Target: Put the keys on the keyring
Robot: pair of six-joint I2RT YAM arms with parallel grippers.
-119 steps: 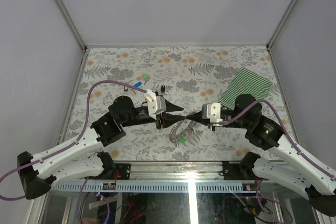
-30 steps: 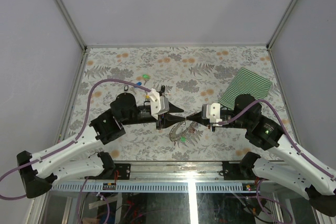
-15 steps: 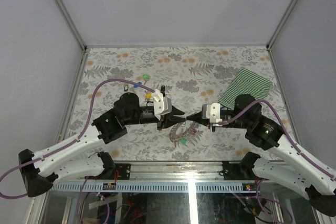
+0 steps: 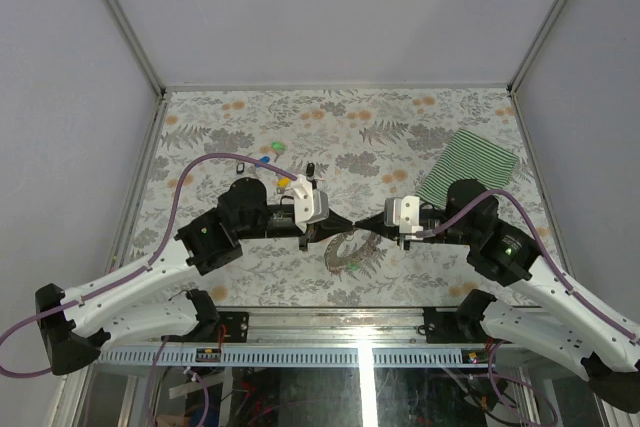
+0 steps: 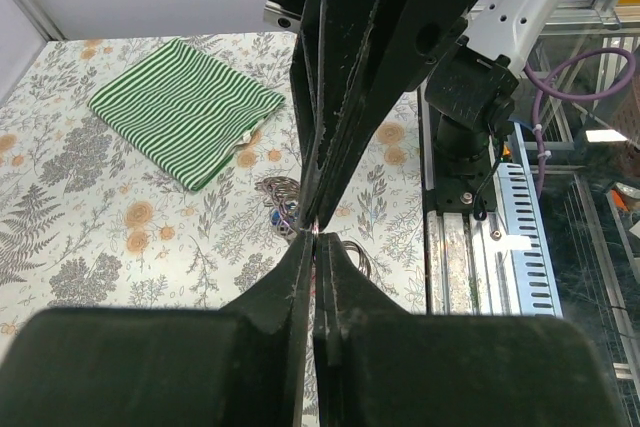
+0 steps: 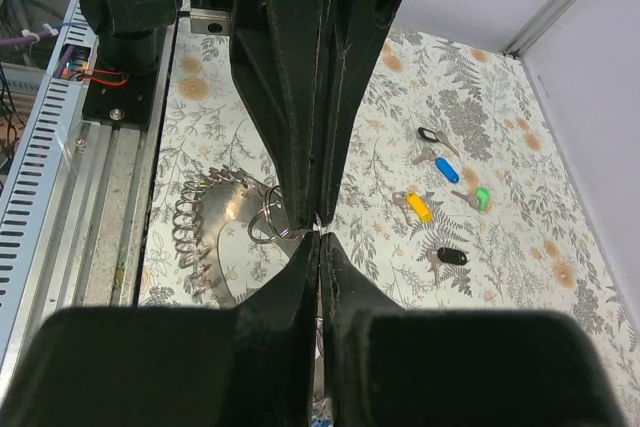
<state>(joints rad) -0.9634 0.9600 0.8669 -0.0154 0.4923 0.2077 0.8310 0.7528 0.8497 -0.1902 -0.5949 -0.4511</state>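
Left tool (image 4: 345, 224) nearer; keys (image 6: 420, 207) right-wrist, cloth (image 5: 190, 107) left-wrist.

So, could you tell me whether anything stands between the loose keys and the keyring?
The left end effector does: it stands between the keys and the keyring. The left end effector and right end effector meet tip to tip, shut, beside the ring.

Top view: my left gripper (image 4: 345, 224) and right gripper (image 4: 362, 223) meet tip to tip mid-table (image 4: 200, 127). Keyring (image 4: 338, 255) hangs from the gripper tips just at their 6 o'clock. Loose keys (image 4: 264, 159) at 10 o'clock. Cloth (image 4: 468, 167) at 2 o'clock, well apart.
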